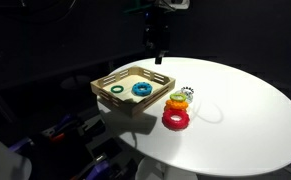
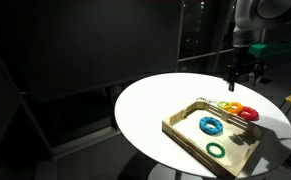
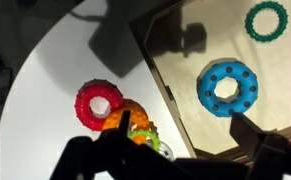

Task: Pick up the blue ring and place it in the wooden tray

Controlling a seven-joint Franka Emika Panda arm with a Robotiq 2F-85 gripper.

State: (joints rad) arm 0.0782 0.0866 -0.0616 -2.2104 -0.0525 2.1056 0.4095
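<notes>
Since the blue ring (image 3: 226, 88) already sits flat in the wooden tray (image 3: 153, 62), right of centre in the wrist view, the gripper (image 3: 177, 158) hangs empty with jaws apart, lower in frame.

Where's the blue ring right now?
In an exterior view the blue ring lies flat inside the wooden tray, beside the thin green ring. The red ring sits outside the tray on the white table.
</notes>
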